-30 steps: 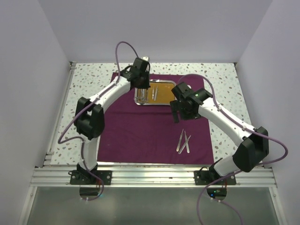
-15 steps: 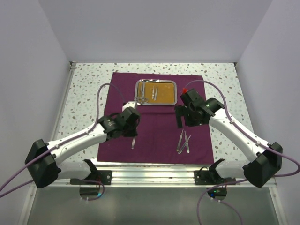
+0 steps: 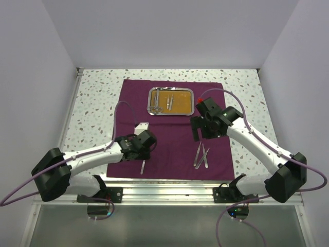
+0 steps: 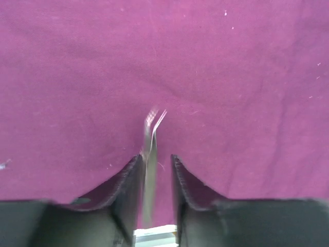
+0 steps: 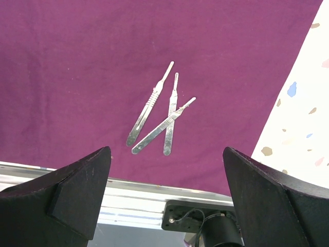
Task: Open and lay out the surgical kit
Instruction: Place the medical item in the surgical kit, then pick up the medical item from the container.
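The dark purple cloth [image 3: 169,139] lies spread flat. The steel tray [image 3: 191,102] with its orange-brown liner stands at its far middle and holds scissors or forceps [image 3: 154,105] and another thin tool [image 3: 169,101]. Three silver handles [image 3: 201,156] lie crossed at the near right and also show in the right wrist view [image 5: 157,121]. My left gripper [image 3: 145,152] is low over the near left cloth. Thin tweezers [image 4: 150,154] lie between its narrowly parted jaws [image 4: 156,157], against the left finger with a gap to the right one. My right gripper [image 3: 200,129] hangs wide open and empty [image 5: 167,149] above the handles.
The cloth's near edge runs along the aluminium rail [image 3: 169,191], also seen in the right wrist view [image 5: 139,198]. Speckled table [image 3: 97,98] borders the cloth on both sides. White walls close in the left, right and back. A small white part of my left gripper shows left of centre.
My left arm swung from the tray to the near left of the cloth, bringing the tweezers, and has dropped closer to the front edge. My right gripper shifted only slightly.
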Robot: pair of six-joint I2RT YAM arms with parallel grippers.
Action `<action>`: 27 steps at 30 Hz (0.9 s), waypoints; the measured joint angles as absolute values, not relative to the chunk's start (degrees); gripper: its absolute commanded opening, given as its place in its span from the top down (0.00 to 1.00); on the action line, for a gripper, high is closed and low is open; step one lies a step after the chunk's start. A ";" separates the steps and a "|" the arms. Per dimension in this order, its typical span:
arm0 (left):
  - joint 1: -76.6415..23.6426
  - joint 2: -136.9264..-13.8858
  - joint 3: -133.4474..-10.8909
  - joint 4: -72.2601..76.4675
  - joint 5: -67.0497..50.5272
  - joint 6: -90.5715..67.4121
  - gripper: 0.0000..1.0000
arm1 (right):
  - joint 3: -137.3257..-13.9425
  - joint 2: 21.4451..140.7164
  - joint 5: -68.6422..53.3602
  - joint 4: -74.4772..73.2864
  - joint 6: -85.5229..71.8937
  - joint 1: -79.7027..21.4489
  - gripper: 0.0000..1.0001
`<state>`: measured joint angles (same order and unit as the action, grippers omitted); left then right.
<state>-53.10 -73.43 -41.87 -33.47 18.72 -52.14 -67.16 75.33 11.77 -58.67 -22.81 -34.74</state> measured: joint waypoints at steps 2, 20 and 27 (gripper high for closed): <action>-53.43 -74.17 -41.85 -33.01 18.79 -52.27 0.46 | -67.16 75.61 11.75 -58.67 -22.79 -34.74 0.06; -37.47 -94.70 -78.24 -30.06 20.69 -30.52 0.20 | -70.06 75.44 12.53 -59.86 -24.03 -34.74 0.06; -31.97 -119.94 -99.46 -29.15 13.34 -21.74 0.30 | -70.08 74.81 13.23 -60.01 -25.93 -34.74 0.07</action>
